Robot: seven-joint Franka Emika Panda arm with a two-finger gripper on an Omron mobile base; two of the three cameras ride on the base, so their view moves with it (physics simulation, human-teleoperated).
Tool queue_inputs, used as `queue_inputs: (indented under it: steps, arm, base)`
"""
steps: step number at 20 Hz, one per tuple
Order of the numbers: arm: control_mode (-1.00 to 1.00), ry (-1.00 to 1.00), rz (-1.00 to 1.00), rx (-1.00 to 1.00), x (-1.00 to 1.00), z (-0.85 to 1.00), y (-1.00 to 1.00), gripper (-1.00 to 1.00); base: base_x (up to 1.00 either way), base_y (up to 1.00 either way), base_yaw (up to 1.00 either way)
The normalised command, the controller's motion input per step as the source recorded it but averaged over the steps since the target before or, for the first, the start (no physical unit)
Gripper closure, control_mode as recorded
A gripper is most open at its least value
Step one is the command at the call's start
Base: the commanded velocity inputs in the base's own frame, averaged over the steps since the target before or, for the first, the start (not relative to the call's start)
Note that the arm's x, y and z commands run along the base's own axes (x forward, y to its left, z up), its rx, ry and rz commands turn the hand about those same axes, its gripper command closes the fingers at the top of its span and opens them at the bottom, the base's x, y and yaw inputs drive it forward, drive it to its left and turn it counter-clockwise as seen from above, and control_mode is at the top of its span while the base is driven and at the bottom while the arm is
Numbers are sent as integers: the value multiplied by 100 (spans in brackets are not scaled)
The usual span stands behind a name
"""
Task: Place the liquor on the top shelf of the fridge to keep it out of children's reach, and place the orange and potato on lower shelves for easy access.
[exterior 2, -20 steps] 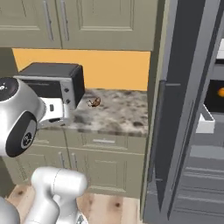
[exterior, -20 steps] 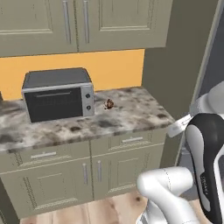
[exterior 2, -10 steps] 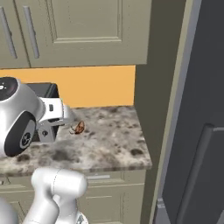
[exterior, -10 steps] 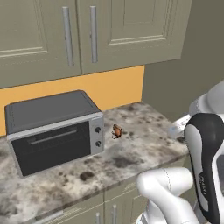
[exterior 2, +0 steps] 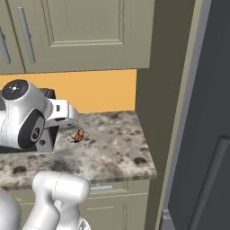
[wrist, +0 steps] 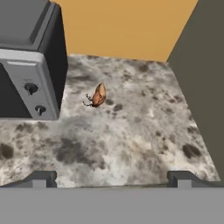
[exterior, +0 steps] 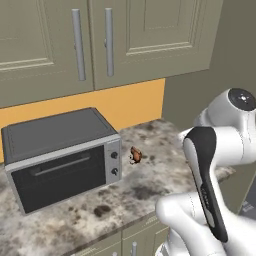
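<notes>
Pincer [wrist: 111,179] stands wide and holds nothing; you see its two dark tips [wrist: 40,178] low in the hand view, well apart from each other, with bare stone between them. Your target for this step, as I judge it, is the potato [wrist: 99,95], the small reddish-brown lump that lies on the tabletop [wrist: 144,131] near its back edge, just beside the right side of the grey oven [wrist: 30,61] and not touching it. To do the step well, you should bring the hand forward and down until the potato sits midway between the tips, and turn the wrist so that the fingers close across its short side, not along its length. Keep the left finger clear of the oven wall and its knobs, because the gap there looks small. Come down almost to the stone before you close, since the lump is low and irregular and may roll out of a high grip. About the pose: in the right base view the arm [exterior 2: 27,119] is folded, its forearm reaching over the tabletop toward the potato [exterior 2: 79,134], and the hand looks forward and down at it. The fridge [exterior 2: 202,134] stands at the right, past the tabletop's right edge.
</notes>
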Motion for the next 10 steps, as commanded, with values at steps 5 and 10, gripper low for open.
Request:
queue_inputs:
  steps: [5,10]
  arm:
    - [-100,0,0,4,77,-69,0,-100]
    - [-100,0,0,14,67,-72,0,-100]
  base:
    - [0,0,0]
    - [0,0,0]
